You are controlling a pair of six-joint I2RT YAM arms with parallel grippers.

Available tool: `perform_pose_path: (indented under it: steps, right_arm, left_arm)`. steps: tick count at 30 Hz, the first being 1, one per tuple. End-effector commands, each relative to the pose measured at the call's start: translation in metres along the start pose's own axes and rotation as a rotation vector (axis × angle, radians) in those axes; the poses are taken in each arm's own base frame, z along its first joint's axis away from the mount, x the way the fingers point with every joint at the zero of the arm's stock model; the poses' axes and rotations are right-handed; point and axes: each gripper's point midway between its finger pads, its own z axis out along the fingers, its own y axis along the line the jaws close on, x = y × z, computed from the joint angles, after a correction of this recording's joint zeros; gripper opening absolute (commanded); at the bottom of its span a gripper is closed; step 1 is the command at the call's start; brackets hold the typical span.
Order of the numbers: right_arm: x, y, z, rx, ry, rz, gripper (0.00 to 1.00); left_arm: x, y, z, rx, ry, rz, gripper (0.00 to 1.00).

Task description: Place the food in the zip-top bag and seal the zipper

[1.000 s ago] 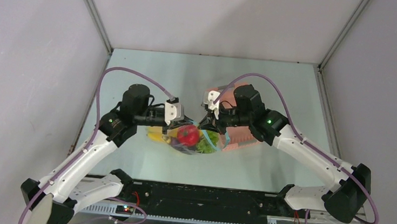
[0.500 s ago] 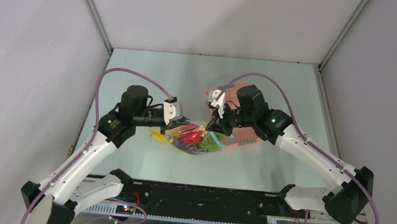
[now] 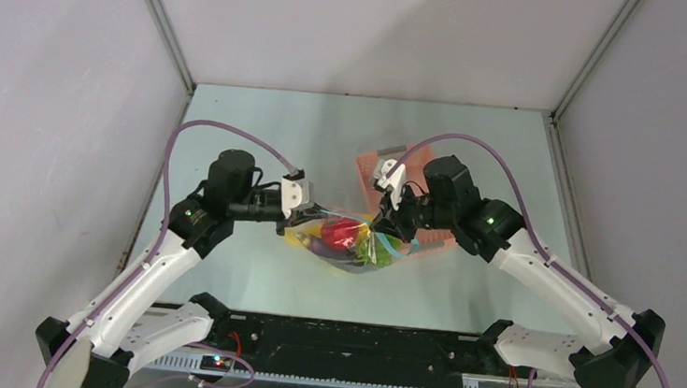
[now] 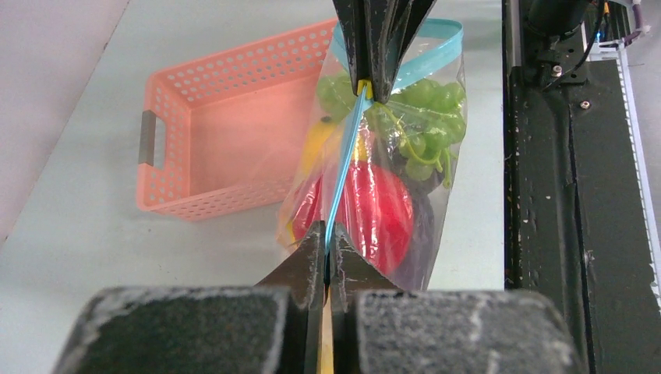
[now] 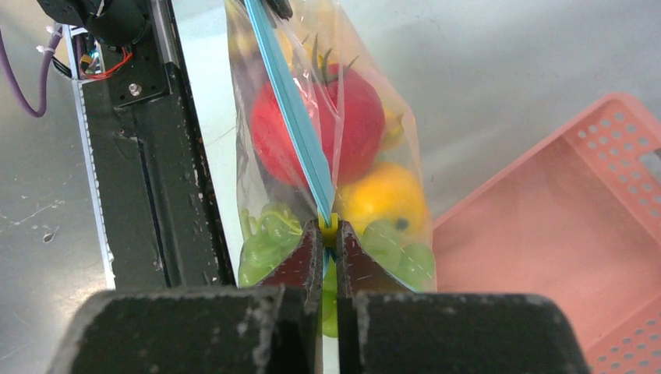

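Observation:
The clear zip-top bag point(image 3: 345, 246) hangs between my two grippers above the table. Inside it I see the red round fruit point(image 4: 382, 214), green grapes point(image 4: 425, 117), a yellow piece point(image 5: 386, 195) and dark purple pieces point(image 4: 425, 226). The light blue zipper point(image 4: 343, 167) runs taut from gripper to gripper. My left gripper point(image 4: 326, 234) is shut on the zipper's left end. My right gripper point(image 5: 328, 231) is shut on the zipper at a small yellow slider point(image 5: 329, 227), near the right end. In the top view the left gripper point(image 3: 305, 211) and right gripper point(image 3: 380, 224) flank the bag.
The pink plastic basket point(image 3: 415, 196) lies empty on the table behind the right gripper; it also shows in the left wrist view point(image 4: 210, 132) and the right wrist view point(image 5: 561, 218). The black base rail point(image 3: 346, 340) runs along the near edge.
The right gripper has moved right along the zipper, away from the left gripper. The bag has stretched wider between them and sits slightly further right.

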Motion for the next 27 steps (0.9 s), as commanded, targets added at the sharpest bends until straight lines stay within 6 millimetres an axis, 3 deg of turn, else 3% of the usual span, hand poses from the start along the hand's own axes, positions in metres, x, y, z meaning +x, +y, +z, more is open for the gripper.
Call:
perform_pose_path:
  steps: [1, 8, 10, 13, 14, 15, 16, 17, 18, 20, 27]
  right_arm:
    - [0.071, -0.012, -0.036, 0.157, 0.266, 0.131, 0.0]
    - [0.079, -0.004, -0.054, 0.18, 0.293, 0.162, 0.0]
    - [0.067, -0.002, -0.05, 0.163, 0.243, 0.152, 0.0]
    - [0.03, 0.0, -0.033, 0.112, 0.097, 0.093, 0.0]
    - [0.011, -0.003, -0.03, 0.107, 0.038, 0.067, 0.0]
    - [0.005, 0.0, -0.023, 0.078, 0.033, 0.058, 0.0]
    - [-0.013, -0.003, -0.023, 0.082, -0.004, 0.038, 0.0]
    - [-0.016, -0.003, -0.015, 0.072, 0.008, 0.029, 0.0]
    - [-0.032, -0.001, -0.015, 0.064, -0.018, 0.001, 0.0]
    - [-0.048, 0.001, -0.007, 0.039, -0.035, -0.029, 0.0]
    - [-0.085, 0.025, 0.007, -0.099, -0.062, -0.175, 0.0]
  left_arm:
    - [-0.016, 0.017, -0.019, -0.104, -0.031, 0.044, 0.0]
    - [-0.016, 0.013, -0.018, -0.092, -0.039, 0.038, 0.0]
    - [-0.018, 0.012, -0.018, -0.08, -0.045, 0.037, 0.0]
    - [-0.03, 0.007, -0.019, -0.044, -0.071, 0.036, 0.03]
    - [-0.031, 0.005, -0.019, -0.03, -0.076, 0.037, 0.11]
    - [-0.037, 0.001, -0.02, -0.009, -0.089, 0.042, 0.39]
    - [-0.041, 0.001, -0.021, -0.006, -0.099, 0.048, 0.55]
    - [-0.045, -0.001, -0.022, 0.001, -0.112, 0.057, 0.85]
    - [-0.05, -0.001, -0.023, -0.001, -0.125, 0.067, 0.93]
    - [-0.058, -0.002, -0.026, -0.006, -0.149, 0.09, 0.99]
    - [-0.066, 0.002, -0.03, -0.018, -0.151, 0.129, 1.0]
